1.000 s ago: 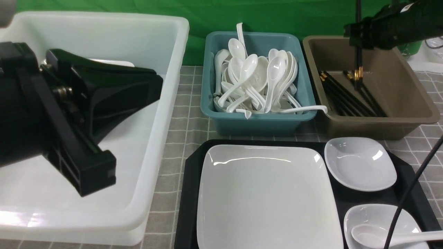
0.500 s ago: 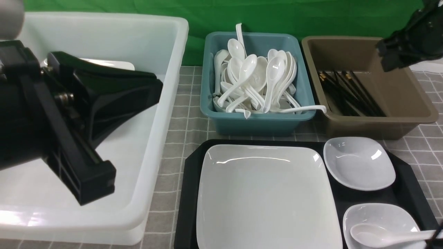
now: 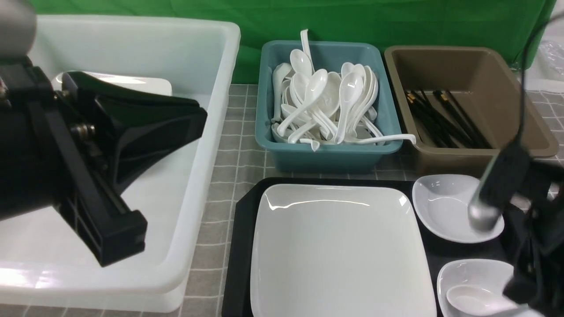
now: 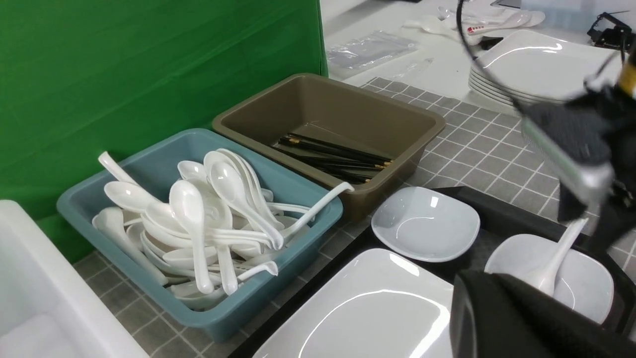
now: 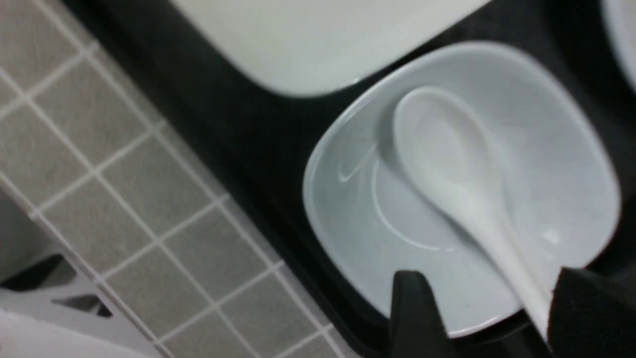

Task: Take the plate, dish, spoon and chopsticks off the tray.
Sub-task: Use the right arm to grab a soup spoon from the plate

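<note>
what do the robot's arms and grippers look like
Both are black. The left gripper is a tapering wedge on a ribbed bar; the right gripper has two blunt fingers. The right arm carries a silver-tipped cylinder and a thin black cable.

- The right arm (image 3: 498, 189) looks blurry and hides one side of the far dish (image 3: 445, 207)
- The spoon (image 3: 471, 299) handle goes behind that arm
- The plate (image 3: 339, 251) is cut off at the bottom edge
</note>
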